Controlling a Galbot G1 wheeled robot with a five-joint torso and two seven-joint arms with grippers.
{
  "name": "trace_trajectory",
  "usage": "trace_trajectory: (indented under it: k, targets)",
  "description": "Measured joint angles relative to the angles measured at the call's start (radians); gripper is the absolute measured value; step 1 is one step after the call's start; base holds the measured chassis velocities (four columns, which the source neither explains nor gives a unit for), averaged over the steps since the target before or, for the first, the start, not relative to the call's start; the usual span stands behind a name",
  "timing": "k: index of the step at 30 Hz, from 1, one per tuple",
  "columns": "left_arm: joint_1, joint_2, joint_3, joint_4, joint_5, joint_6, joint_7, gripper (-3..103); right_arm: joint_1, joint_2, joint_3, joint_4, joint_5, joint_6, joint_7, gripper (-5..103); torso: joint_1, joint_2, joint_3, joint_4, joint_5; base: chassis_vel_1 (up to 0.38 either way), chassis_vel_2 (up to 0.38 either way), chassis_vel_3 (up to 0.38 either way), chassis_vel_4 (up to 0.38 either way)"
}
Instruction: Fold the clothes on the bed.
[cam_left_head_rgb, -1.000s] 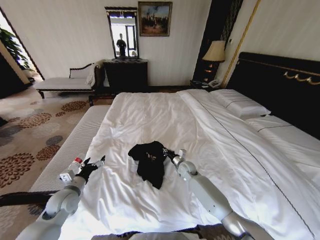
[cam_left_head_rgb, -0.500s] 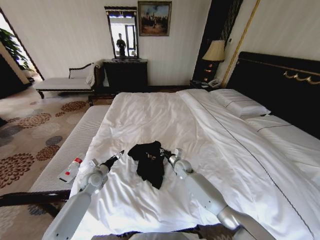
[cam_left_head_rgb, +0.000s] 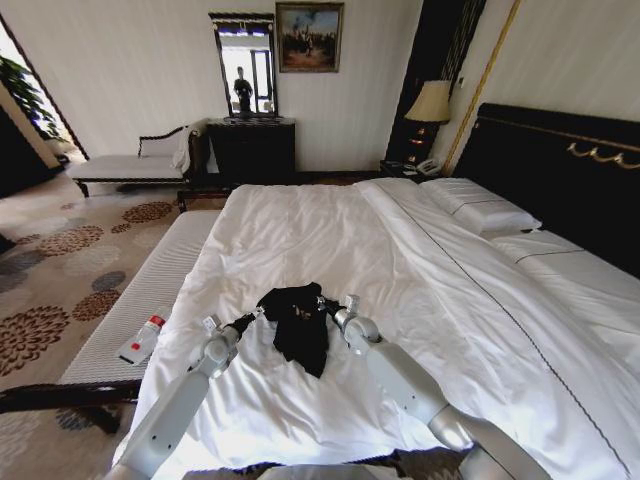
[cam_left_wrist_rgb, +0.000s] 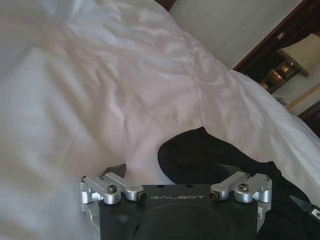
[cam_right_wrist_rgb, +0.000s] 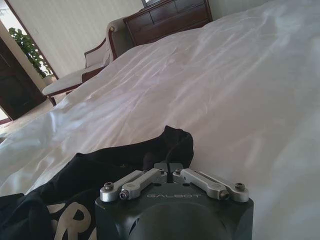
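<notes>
Lying loosely spread out near the foot of the bed (cam_left_head_rgb: 420, 250), the T-shirt (cam_left_head_rgb: 298, 325) is giving you fairly flat fabric to work with. Your right gripper (cam_left_head_rgb: 328, 307) is pinching the shirt's right edge with its fingers closed on the cloth. Your left gripper (cam_left_head_rgb: 248, 319) is hovering just beside the left edge, fingers spread and holding nothing. You are risking a closing pinch that catches the white duvet (cam_left_wrist_rgb: 100, 90) too, or several layers, dragging the shirt.
</notes>
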Motion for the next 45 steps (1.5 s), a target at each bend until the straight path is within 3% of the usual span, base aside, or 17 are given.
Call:
trace_trajectory:
  k: [9,20,23,27,29,32,35,38,41,42,45]
  targets:
    - [-0.047,-0.022,0.023,0.047,-0.018,-0.002,0.011,102,-0.007,-0.008,0.004,0.010,0.009,0.000,0.003,1,0.000,0.000,0.000,0.0001,-0.0001,0.000,0.000,0.000,0.000]
    - [-0.097,-0.050,0.045,0.094,-0.042,-0.002,0.001,97,-0.004,-0.020,0.005,0.020,0.038,-0.007,0.016,1,0.000,0.000,0.000,0.0000,-0.0001,0.000,0.000,0.000,0.000]
    - [-0.102,-0.055,0.047,0.099,-0.039,-0.001,-0.003,88,-0.002,-0.023,0.007,0.020,0.040,-0.008,0.017,1,0.000,0.000,0.000,0.0000,-0.0001,0.000,0.000,0.000,0.000]
    - [-0.101,-0.058,0.047,0.099,-0.041,-0.001,-0.008,66,-0.003,-0.026,0.007,0.023,0.041,-0.009,0.018,1,0.000,0.000,0.000,0.0000,-0.0001,0.000,0.000,0.000,0.000]
    - [-0.099,-0.058,0.046,0.099,-0.042,-0.002,-0.009,66,-0.003,-0.026,0.007,0.024,0.041,-0.009,0.018,1,0.000,0.000,0.000,0.0000,-0.0001,0.000,0.000,0.000,0.000]
    - [-0.086,-0.060,0.037,0.099,-0.047,-0.011,-0.018,50,-0.004,-0.026,0.006,0.024,0.041,-0.009,0.018,1,0.000,0.000,0.000,0.0000,-0.0001,0.000,0.000,0.000,0.000]
    - [-0.077,-0.065,0.029,0.099,-0.050,-0.016,-0.024,44,-0.005,-0.025,0.006,0.024,0.041,-0.009,0.018,1,0.000,0.000,0.000,0.0001,-0.0001,0.000,0.000,0.000,0.000]
    - [-0.060,-0.072,0.016,0.099,-0.051,-0.022,-0.030,28,-0.007,-0.024,0.005,0.024,0.040,-0.010,0.018,1,0.000,0.000,0.000,0.0000,-0.0001,0.000,0.000,0.000,0.000]
    - [-0.058,-0.071,0.015,0.099,-0.051,-0.023,-0.031,24,-0.007,-0.024,0.005,0.024,0.040,-0.010,0.018,1,0.000,0.000,0.000,0.0000,-0.0001,0.000,0.000,0.000,0.000]
    - [-0.057,-0.070,0.015,0.098,-0.050,-0.023,-0.033,12,-0.007,-0.023,0.004,0.024,0.039,-0.010,0.018,1,0.000,0.000,0.000,0.0000,-0.0002,0.000,0.000,0.000,0.000]
    - [-0.059,-0.068,0.015,0.096,-0.050,-0.023,-0.035,7,-0.008,-0.023,0.004,0.024,0.039,-0.010,0.018,1,0.000,0.000,0.000,0.0000,-0.0002,0.000,0.000,0.000,0.000]
